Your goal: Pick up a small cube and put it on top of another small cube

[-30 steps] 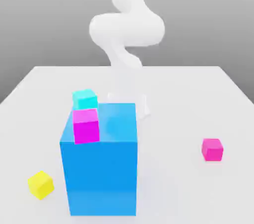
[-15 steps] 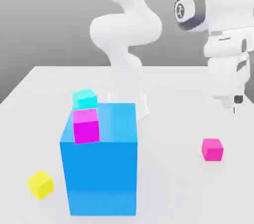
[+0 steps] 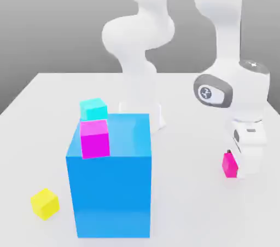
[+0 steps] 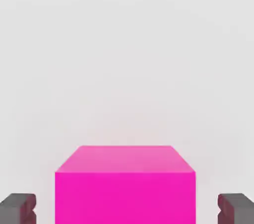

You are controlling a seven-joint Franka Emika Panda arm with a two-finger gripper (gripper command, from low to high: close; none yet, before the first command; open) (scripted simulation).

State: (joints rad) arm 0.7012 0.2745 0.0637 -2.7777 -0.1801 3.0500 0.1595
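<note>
Blue block: upright, nearest (image 3: 112,196)
Yellow cube: on the table (image 3: 186,207), toward the exterior view's left (image 3: 45,204)
Magenta cube: atop the block's front edge (image 3: 94,139)
Hot-pink cube: on the table, exterior view's right (image 3: 229,165)
Gripper: fingers open — astride the hot-pink cube, gaps both sides (image 4: 127,209)
Cyan cube: behind the magenta one (image 3: 93,109)

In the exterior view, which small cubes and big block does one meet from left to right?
Yellow cube → large blue block → hot-pink cube. The cyan and magenta cubes overlap the block's span, so I leave them out.
</note>
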